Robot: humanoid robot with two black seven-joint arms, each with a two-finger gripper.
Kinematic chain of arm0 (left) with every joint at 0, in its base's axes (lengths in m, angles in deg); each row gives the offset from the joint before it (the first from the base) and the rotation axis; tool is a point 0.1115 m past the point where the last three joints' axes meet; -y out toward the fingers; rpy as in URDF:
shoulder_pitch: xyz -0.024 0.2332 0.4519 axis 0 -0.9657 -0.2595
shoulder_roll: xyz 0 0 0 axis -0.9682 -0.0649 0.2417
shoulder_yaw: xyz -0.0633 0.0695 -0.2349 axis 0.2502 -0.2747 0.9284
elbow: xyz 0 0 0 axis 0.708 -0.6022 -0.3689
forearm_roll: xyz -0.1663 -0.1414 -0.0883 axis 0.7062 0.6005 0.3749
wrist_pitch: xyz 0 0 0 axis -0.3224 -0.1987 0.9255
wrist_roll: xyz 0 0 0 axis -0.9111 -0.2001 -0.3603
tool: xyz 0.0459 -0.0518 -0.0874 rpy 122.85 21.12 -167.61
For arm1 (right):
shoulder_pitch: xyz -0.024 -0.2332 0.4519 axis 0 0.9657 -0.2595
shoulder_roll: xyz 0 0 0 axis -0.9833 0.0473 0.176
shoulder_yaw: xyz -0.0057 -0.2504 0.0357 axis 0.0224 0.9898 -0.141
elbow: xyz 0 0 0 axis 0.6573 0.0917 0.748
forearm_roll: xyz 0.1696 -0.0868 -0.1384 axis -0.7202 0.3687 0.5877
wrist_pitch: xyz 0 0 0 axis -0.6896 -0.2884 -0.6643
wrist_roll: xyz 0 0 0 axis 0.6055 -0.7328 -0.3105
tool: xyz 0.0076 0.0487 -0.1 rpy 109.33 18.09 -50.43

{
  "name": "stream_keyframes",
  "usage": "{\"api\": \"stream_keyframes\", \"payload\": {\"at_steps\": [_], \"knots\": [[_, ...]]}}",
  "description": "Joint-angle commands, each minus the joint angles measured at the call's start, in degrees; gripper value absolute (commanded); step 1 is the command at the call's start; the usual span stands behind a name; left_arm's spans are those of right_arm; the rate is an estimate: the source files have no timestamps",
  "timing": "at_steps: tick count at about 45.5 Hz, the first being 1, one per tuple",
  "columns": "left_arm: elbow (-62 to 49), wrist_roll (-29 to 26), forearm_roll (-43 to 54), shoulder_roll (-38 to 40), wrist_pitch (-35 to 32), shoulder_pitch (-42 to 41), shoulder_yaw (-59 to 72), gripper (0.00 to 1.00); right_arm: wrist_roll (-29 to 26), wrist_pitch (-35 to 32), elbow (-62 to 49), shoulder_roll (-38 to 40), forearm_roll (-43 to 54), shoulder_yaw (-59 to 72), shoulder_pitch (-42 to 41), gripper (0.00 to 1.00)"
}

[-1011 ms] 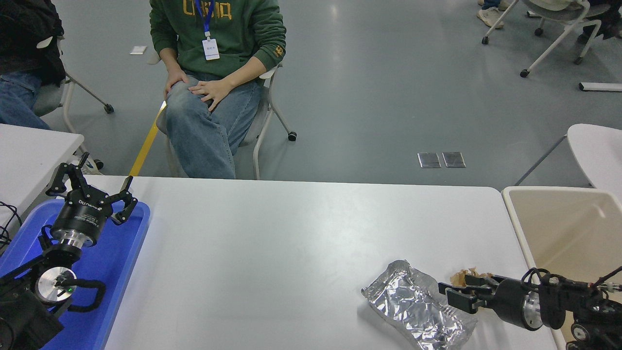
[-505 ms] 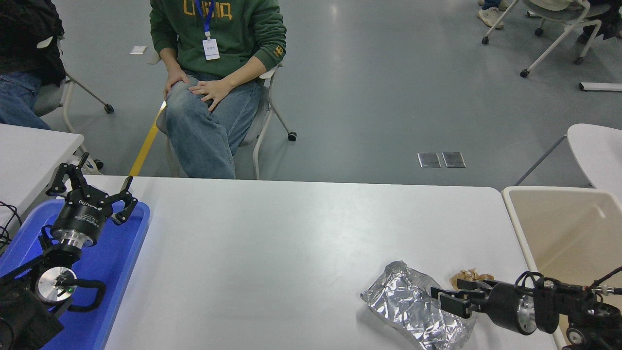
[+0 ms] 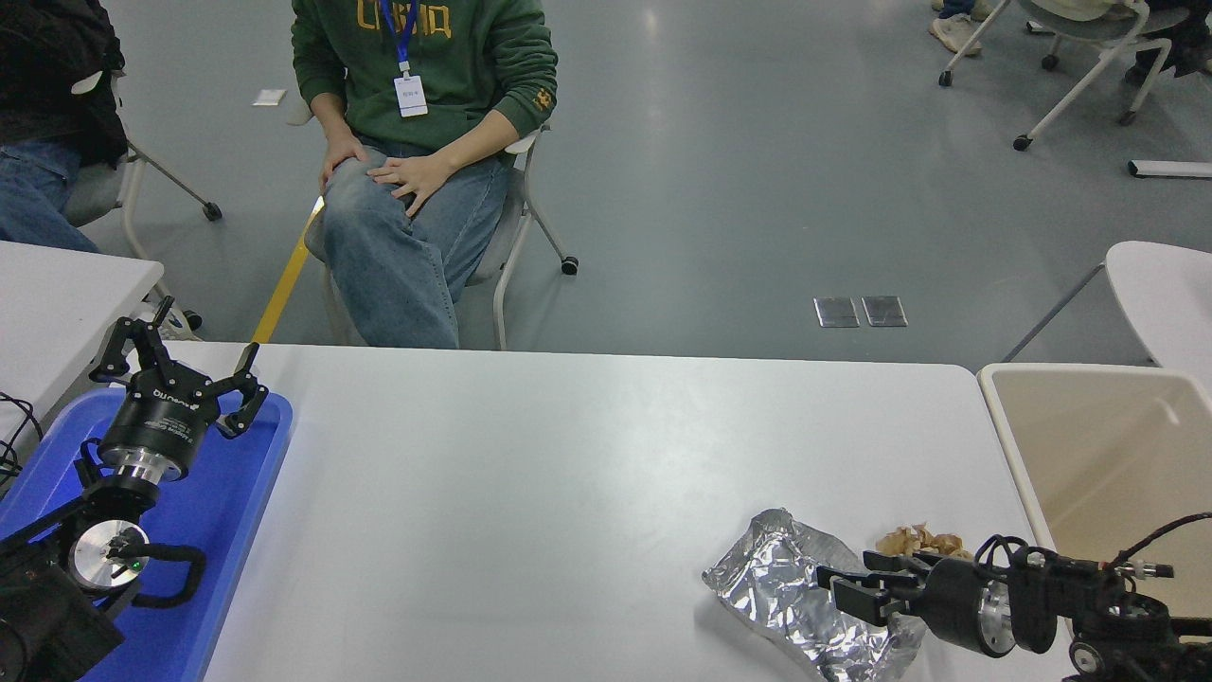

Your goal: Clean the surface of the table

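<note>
The wide white table surface (image 3: 530,493) fills the lower half of the head view. A crumpled silver foil bag (image 3: 786,592) lies on it at the lower right, with a small heap of brown scraps (image 3: 917,541) just to its right. My right gripper (image 3: 843,587) comes in low from the right edge, pointing left, its open fingers over the foil bag's right part. My left gripper (image 3: 175,365) is parked open at the lower left, above a blue tray (image 3: 241,493).
A beige plastic bin (image 3: 1098,445) stands off the table's right end. A smaller white table (image 3: 57,294) is at the far left. A person in a green sweatshirt (image 3: 426,57) sits on a chair beyond the table's far edge.
My right gripper has moved left and a little lower, from beside the brown scraps to over the foil bag. The bag, the scraps and the left arm have not moved.
</note>
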Motion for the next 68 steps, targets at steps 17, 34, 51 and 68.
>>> {"api": "stream_keyframes", "payload": {"at_steps": [17, 34, 51, 68], "knots": [[0.00, 0.00, 0.00, 0.00, 0.00, 0.00, 0.00, 1.00, 0.09, -0.17, -6.62, -5.35, 1.05, 2.17, -0.09, 0.36], [0.00, 0.00, 0.00, 0.00, 0.00, 0.00, 0.00, 1.00, 0.09, -3.95, -4.07, -0.26, -0.18, 1.56, -0.70, 0.00], [0.00, 0.00, 0.00, 0.00, 0.00, 0.00, 0.00, 1.00, 0.09, -4.65, 6.29, 8.71, -2.11, 1.20, -2.28, 0.00], [0.00, 0.00, 0.00, 0.00, 0.00, 0.00, 0.00, 1.00, 1.93, -10.27, 18.08, 26.46, -7.12, 0.94, -10.63, 0.00]]}}
